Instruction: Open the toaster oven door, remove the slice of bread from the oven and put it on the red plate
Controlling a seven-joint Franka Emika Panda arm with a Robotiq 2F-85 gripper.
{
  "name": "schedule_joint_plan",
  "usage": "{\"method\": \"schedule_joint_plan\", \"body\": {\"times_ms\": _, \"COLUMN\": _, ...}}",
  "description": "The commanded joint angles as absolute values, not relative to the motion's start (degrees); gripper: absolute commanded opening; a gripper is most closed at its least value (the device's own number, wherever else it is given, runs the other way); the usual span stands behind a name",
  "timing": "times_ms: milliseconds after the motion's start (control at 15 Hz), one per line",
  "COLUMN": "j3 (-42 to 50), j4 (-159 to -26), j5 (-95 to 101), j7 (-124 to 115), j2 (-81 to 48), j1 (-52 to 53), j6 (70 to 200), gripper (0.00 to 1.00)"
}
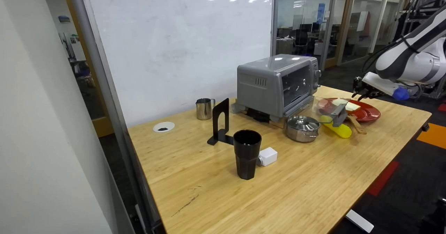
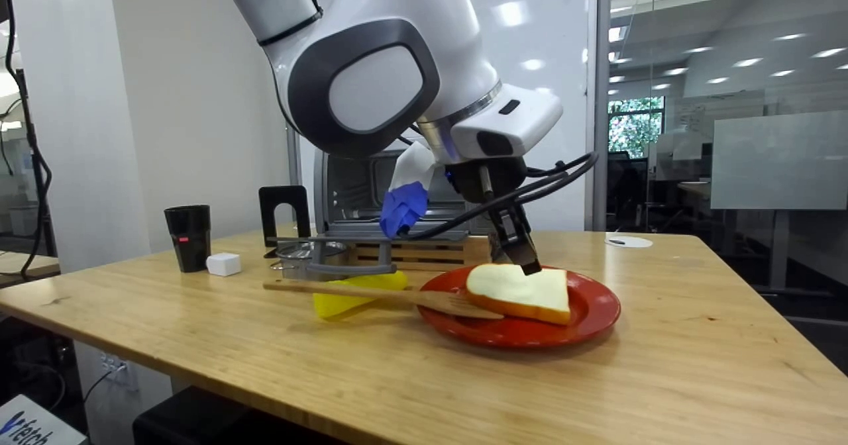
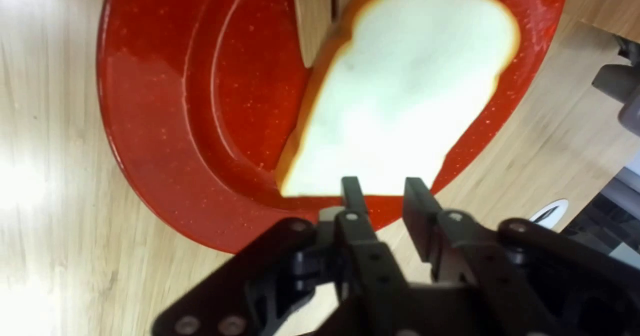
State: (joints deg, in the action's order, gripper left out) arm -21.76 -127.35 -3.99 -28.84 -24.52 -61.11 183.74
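The toaster oven (image 1: pixel 259 84) stands at the back, also in an exterior view (image 2: pixel 358 190). Its door (image 1: pixel 339 115) is lowered open, its grey handle jutting out over the table (image 2: pixel 354 268). The slice of bread (image 2: pixel 517 286) lies flat on the red plate (image 2: pixel 599 302), filling much of the wrist view (image 3: pixel 400 86). My gripper (image 3: pixel 382 182) is partly open with nothing between its fingers. In the wrist view its fingertips overlap the bread's straight edge. In an exterior view the gripper (image 2: pixel 527 264) is tilted just above the bread; whether it touches is unclear.
A wooden utensil (image 2: pixel 397 294) rests on the plate beside the bread, across a yellow object (image 2: pixel 331 307). A lidded steel pot (image 1: pixel 302 133) stands by the door. A black cup (image 1: pixel 246 154), white block (image 1: pixel 269 156), black bookend (image 1: pixel 220 119) and steel cup (image 1: pixel 204 108) stand farther off.
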Motion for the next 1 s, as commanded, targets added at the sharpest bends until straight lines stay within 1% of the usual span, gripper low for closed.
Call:
{"method": "schedule_joint_plan", "body": {"times_ms": 0, "j3": -18.14, "j4": -127.89, "j5": -4.23, "j7": -30.13, "j2": -22.44, "j1": -57.97, "j6": 180.81, "gripper": 0.6}}
{"method": "schedule_joint_plan", "body": {"times_ms": 133, "j3": -16.12, "j4": -128.69, "j5": -3.91, "j7": -30.37, "j2": -20.71, "j1": -56.16, "j6": 178.31, "gripper": 0.75}}
{"method": "schedule_joint_plan", "body": {"times_ms": 200, "j3": -12.17, "j4": -129.3, "j5": -9.75, "j7": -24.77, "j2": -18.59, "j1": -51.49, "j6": 175.05, "gripper": 0.81}}
{"method": "schedule_joint_plan", "body": {"times_ms": 267, "j3": -8.14, "j4": -130.81, "j5": -9.34, "j7": -24.14, "j2": -15.72, "j1": -47.82, "j6": 171.45, "gripper": 0.89}}
{"method": "schedule_joint_plan", "body": {"times_ms": 333, "j3": -3.55, "j4": -131.86, "j5": -8.81, "j7": -23.59, "j2": -13.49, "j1": -43.38, "j6": 168.32, "gripper": 0.95}}
{"method": "schedule_joint_plan", "body": {"times_ms": 400, "j3": -1.68, "j4": -132.9, "j5": 0.13, "j7": -29.56, "j2": -11.92, "j1": -42.6, "j6": 166.48, "gripper": 1.0}}
{"method": "schedule_joint_plan", "body": {"times_ms": 533, "j3": 2.05, "j4": -134.33, "j5": 8.23, "j7": -32.55, "j2": -7.47, "j1": -38.76, "j6": 162.26, "gripper": 1.0}}
{"method": "schedule_joint_plan", "body": {"times_ms": 600, "j3": 8.42, "j4": -134.37, "j5": 6.06, "j7": -29.13, "j2": -5.62, "j1": -31.51, "j6": 159.87, "gripper": 1.0}}
{"method": "schedule_joint_plan", "body": {"times_ms": 733, "j3": 10.85, "j4": -135.51, "j5": 8.72, "j7": -26.65, "j2": -1.68, "j1": -27.75, "j6": 156.46, "gripper": 1.0}}
{"method": "schedule_joint_plan", "body": {"times_ms": 933, "j3": 11.68, "j4": -137.36, "j5": 7.71, "j7": -19.26, "j2": 4.75, "j1": -22.37, "j6": 151.06, "gripper": 1.0}}
